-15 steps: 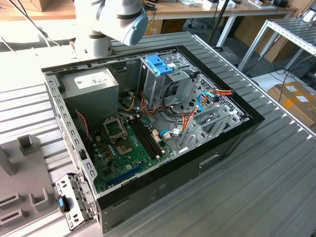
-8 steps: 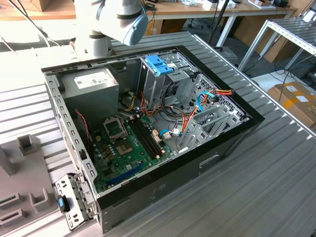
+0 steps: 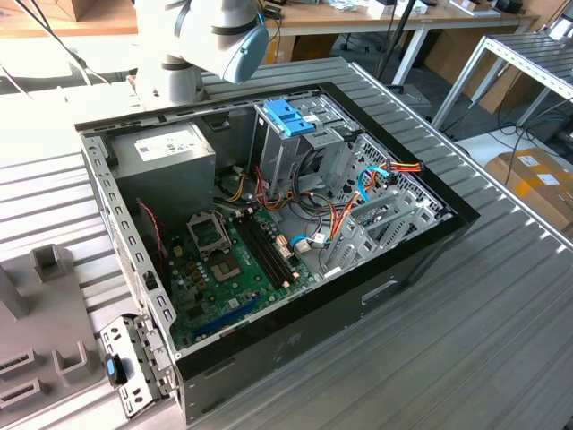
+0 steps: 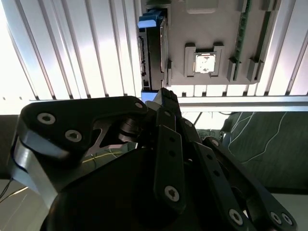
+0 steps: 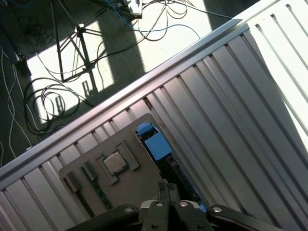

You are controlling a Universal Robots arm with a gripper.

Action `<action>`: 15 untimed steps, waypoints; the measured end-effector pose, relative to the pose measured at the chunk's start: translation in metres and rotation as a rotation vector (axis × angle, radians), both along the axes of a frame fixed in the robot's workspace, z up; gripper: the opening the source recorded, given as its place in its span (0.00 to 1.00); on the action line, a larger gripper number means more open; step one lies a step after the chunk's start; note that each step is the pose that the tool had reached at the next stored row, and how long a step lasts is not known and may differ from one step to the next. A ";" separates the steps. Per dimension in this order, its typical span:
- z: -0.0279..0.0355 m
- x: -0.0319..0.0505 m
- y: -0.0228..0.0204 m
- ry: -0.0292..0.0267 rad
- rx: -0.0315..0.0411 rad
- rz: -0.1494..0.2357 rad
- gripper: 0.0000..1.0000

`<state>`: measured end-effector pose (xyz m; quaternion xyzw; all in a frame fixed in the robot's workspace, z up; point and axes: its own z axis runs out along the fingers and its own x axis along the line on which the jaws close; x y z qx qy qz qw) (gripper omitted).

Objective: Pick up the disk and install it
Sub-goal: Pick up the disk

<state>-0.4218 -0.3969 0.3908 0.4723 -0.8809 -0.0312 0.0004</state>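
Observation:
The disk (image 5: 155,145) stands on edge in a slot of a grey fixture plate (image 5: 79,166), its light-blue rail end showing and its dark body running toward me. In the second wrist view the disk (image 4: 151,45) is a dark slab with a blue tip. My gripper (image 5: 166,188) hovers just above the disk's near end, and its black fingers are shut with nothing between them. In the second wrist view the gripper (image 4: 166,95) sits close beside that same end. In the exterior view the arm (image 3: 215,36) reaches off behind the open computer case (image 3: 385,278).
A processor chip (image 5: 114,162) sits in a holder on the plate beside the disk. The case holds a motherboard (image 3: 228,260), a power supply (image 3: 166,152) and a blue-handled grey cage (image 3: 291,116). Cables lie on the floor (image 5: 57,72) past the table edge.

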 end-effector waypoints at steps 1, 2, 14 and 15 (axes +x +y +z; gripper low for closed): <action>0.0000 0.0000 0.0000 0.0000 0.0000 0.002 0.11; 0.0000 0.0000 0.0000 0.0000 0.0000 0.004 0.11; 0.0000 0.0000 0.0000 0.0000 0.0000 0.038 0.11; 0.0000 0.0000 0.0000 0.0000 0.0000 0.041 0.11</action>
